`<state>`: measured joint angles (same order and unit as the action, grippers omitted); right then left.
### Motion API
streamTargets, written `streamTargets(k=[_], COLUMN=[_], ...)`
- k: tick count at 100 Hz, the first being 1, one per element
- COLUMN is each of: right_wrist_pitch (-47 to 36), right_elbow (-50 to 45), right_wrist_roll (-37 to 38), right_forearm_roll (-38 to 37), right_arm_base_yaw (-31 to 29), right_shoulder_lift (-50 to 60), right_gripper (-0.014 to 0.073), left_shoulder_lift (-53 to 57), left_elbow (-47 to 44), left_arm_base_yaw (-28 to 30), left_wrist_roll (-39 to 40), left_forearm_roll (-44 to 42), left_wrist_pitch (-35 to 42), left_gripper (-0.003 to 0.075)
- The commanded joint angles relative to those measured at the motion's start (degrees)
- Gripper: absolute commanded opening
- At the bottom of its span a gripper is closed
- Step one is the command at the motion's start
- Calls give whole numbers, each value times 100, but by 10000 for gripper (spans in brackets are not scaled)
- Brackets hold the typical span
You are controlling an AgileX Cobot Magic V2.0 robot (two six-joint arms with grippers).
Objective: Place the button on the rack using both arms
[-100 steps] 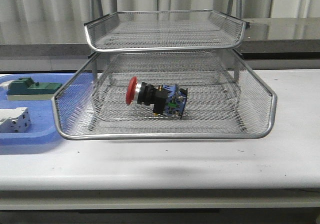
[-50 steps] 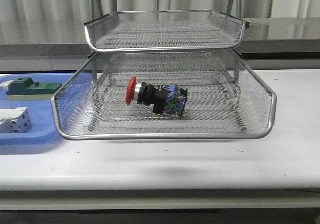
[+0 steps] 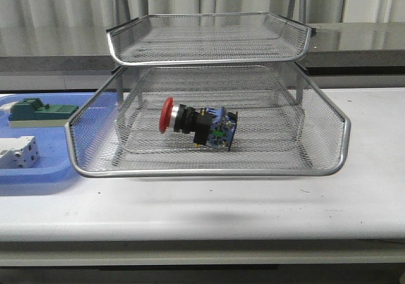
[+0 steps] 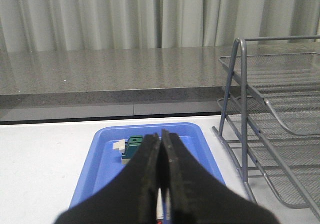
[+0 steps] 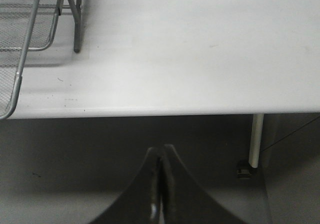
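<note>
On the table (image 3: 253,202), seen from your front camera, the rack (image 3: 209,107) stands in the middle, its lower wire-mesh tray pulled forward under a shorter upper tray. You find the button (image 3: 197,126) lying on its side on that lower tray's mesh floor, red cap pointing left, black collar behind it and the blue-black contact block to the right, tilted slightly. Left of the rack, just beside its front corner, sits a blue tray (image 3: 38,170) holding a green block (image 3: 39,112) toward the back and a white terminal block (image 3: 18,152) nearer the front. Neither arm shows in this view. From your left wrist camera, the left pincer (image 4: 161,149) has its two dark fingers pressed together with nothing between them, hanging over the blue tray (image 4: 105,159); the green block (image 4: 132,145) peeks out just beyond the fingertips, and the rack's legs and tray edges (image 4: 260,134) stand off to one side, in front of a grey ledge and curtains. From your right wrist camera, the right pincer (image 5: 160,169) is likewise closed on nothing, hanging out past the table's (image 5: 200,59) front edge over the dark floor, with a corner of the rack (image 5: 35,29) and one table leg (image 5: 256,139) in sight.
</note>
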<state>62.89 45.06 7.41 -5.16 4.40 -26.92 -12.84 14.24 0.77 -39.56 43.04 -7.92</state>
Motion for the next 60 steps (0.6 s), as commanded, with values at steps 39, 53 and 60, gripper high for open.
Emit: streamTargets(k=[39,53,60], right_wrist_pitch=[-706,-751,-771], right_elbow=[178,171,171], right_wrist_roll=[-50,-450,-871], right_forearm_roll=[1718,2470,2786], right_arm_base_yaw=[3,3,3], right_shoulder_lift=[-962,-1774,-2159], right_gripper=[-68,-68,-68], left_shoulder_lift=[-41,-41,-41], left_elbow=[142,142,142], left_arm_base_yaw=[9,9,9], left_wrist_roll=[37,37,37], left_forearm_roll=[88,88,88], left_wrist_pitch=[314,314,314], left_gripper=[-20,-20,-20])
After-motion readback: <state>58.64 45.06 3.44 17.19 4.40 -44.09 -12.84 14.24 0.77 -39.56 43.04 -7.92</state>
